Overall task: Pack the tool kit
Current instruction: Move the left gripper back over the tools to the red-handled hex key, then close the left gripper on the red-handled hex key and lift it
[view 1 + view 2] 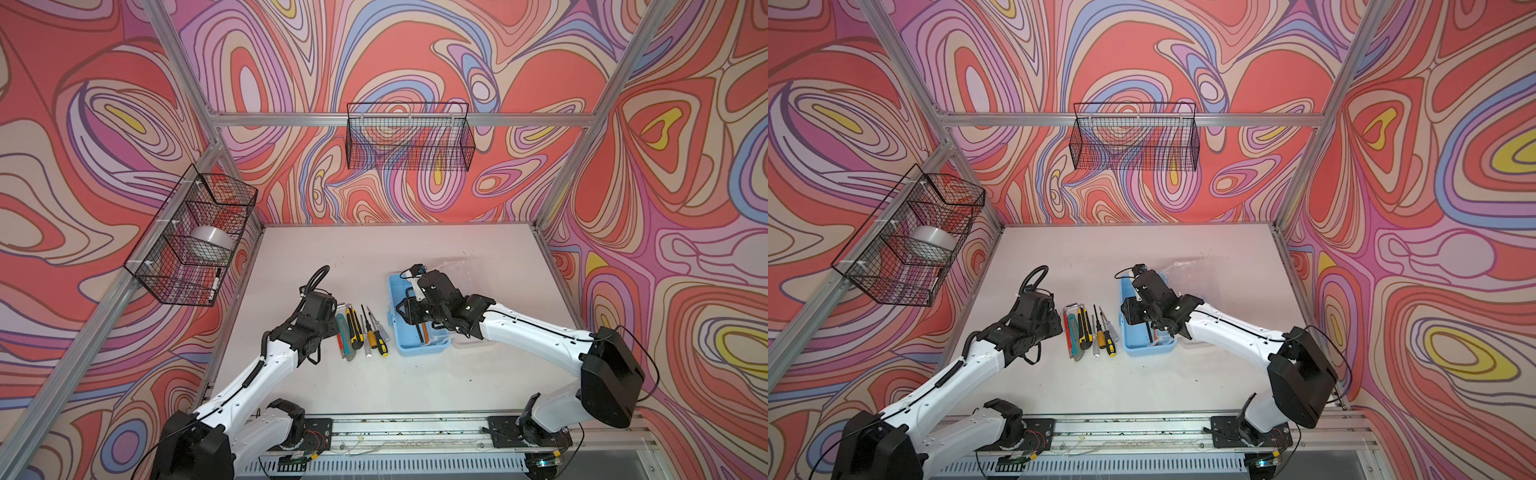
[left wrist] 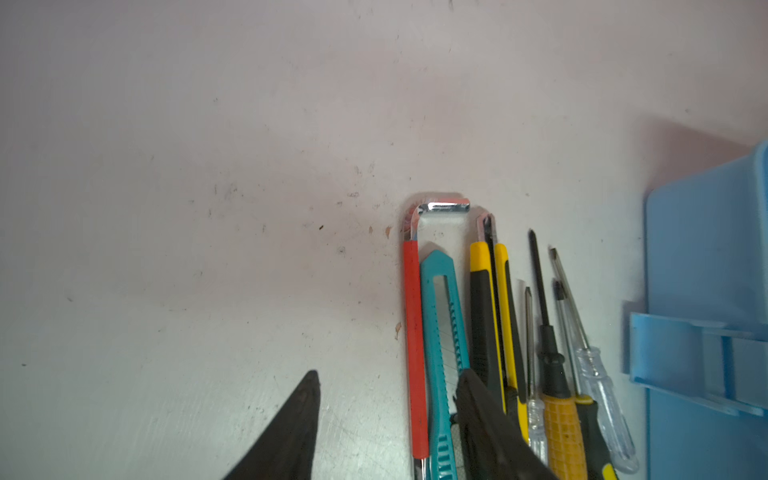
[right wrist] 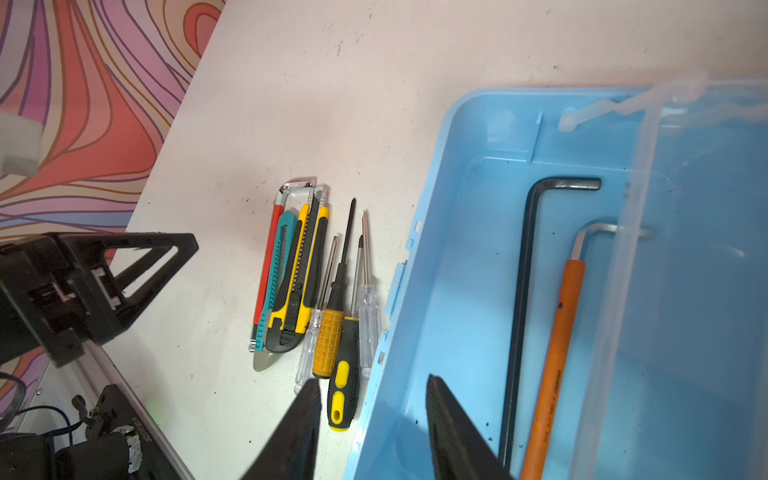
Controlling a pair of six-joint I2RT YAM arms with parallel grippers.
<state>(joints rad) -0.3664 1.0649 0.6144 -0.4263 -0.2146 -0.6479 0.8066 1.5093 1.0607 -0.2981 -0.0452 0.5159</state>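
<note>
Task's things: loose tools in one tight row on the table, middle of the scene. From the left: red-sleeved hex key, teal utility knife, yellow-black utility knife, screwdrivers.
Case: just right of the row, clear lid swung open to its right. It already holds a black hex key and an orange-sleeved hex key.
Long axis: every tool runs near to far with tips far, parallel to the case.
Left gripper: jaws about half apart, nothing between them. One finger is above the teal knife, the other above bare table to the left.
Right gripper: jaws parted and empty, straddling the case's left wall.
Nearer arm: the left, and the red key lies inside its gap. Judged the next pick.
In the way: neighbours touch side by side, so there is little finger room. The case wall crowds the rightmost screwdrivers.
</note>
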